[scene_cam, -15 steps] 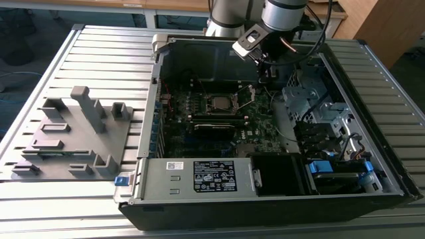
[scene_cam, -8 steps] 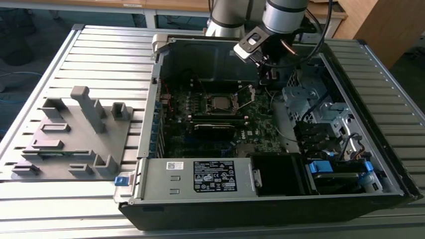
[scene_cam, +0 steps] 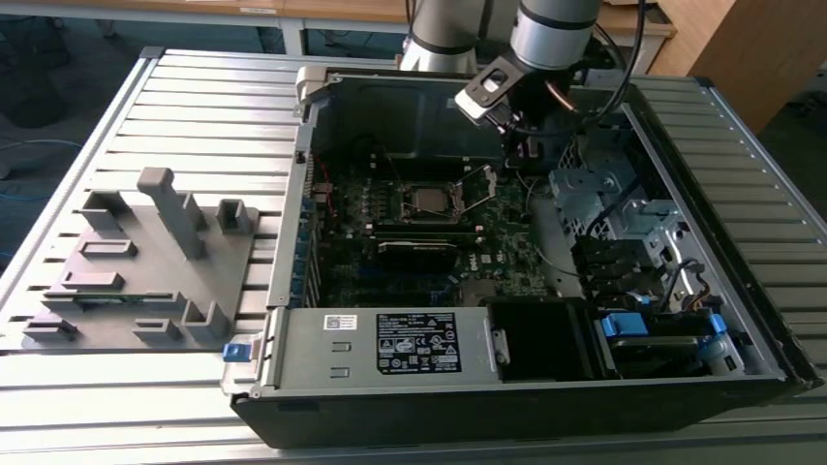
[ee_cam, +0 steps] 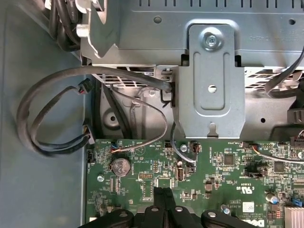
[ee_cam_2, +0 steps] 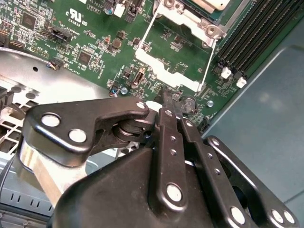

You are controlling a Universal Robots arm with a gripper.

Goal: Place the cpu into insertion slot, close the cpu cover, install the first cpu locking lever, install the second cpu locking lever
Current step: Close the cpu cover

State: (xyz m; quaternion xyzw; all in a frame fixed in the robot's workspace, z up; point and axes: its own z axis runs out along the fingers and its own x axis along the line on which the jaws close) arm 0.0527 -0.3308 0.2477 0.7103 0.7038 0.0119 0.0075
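Hanging low over the motherboard (ee_cam_2: 95, 42), just beside the cpu cover (ee_cam_2: 164, 71), the gripper (ee_cam_2: 170, 98) has its fingers pressed together.

Even, diffuse light recorded throughout; computer case (scene_cam: 401, 116) interior lightly shaded. Soft glare noted on claw (ee_cam_2: 169, 102) in the second wrist view.

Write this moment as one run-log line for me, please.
place: inside the computer case | gripper: shut, low over the green board, beside the socket cover | cover: appears open, swung back off the chip | levers: latching unclear
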